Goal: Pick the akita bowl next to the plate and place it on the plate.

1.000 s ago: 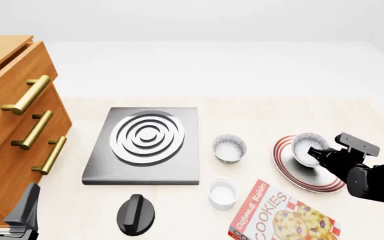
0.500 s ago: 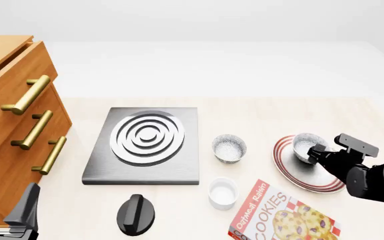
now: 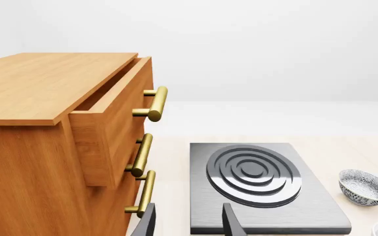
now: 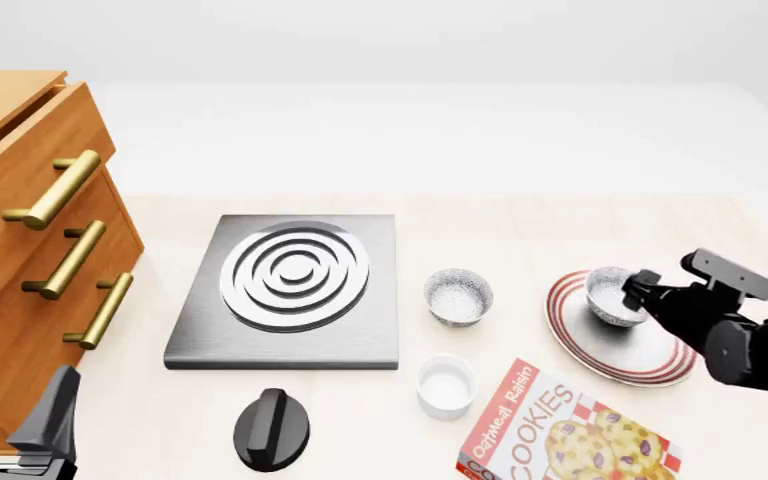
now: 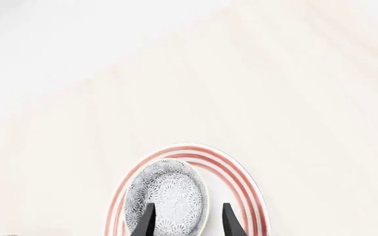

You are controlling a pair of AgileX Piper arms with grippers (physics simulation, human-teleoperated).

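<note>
The right gripper stood spread, its fingers straddling the right rim of the akita bowl, which sat on the plate toward its far-left edge. Bare tabletop lay open beyond the plate. The left gripper, also spread, hung empty beside the drawer cabinet, short of the stove plate

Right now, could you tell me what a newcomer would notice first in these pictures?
Probably the red-ringed plate on the table's right side, with a speckled bowl on it and the right hand at the bowl's rim. Next, the grey stove plate with silver rings in the middle, and the wooden drawer cabinet on the left, its top drawer slightly open.
</note>
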